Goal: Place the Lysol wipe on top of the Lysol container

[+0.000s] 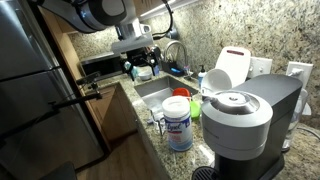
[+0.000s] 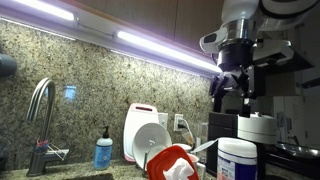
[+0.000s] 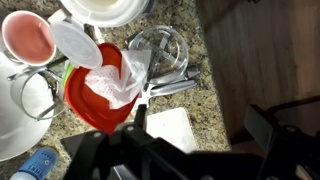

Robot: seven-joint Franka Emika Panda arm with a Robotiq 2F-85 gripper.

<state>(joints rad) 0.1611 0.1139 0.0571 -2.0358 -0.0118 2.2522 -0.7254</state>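
Observation:
The Lysol container is a white canister with a blue label. It stands on the granite counter beside the grey coffee machine and also shows in the other exterior view. In the wrist view a crumpled white sheet, the Lysol wipe, lies in a red bowl. My gripper is open and empty, well above the wipe with its jaws spread. In both exterior views it hangs high above the counter. I cannot make out the canister in the wrist view.
A red bowl holds the crumpled white wipe. A clear glass, metal utensil and pink cup are nearby. The grey coffee machine, white bowl, sink and faucet crowd the counter.

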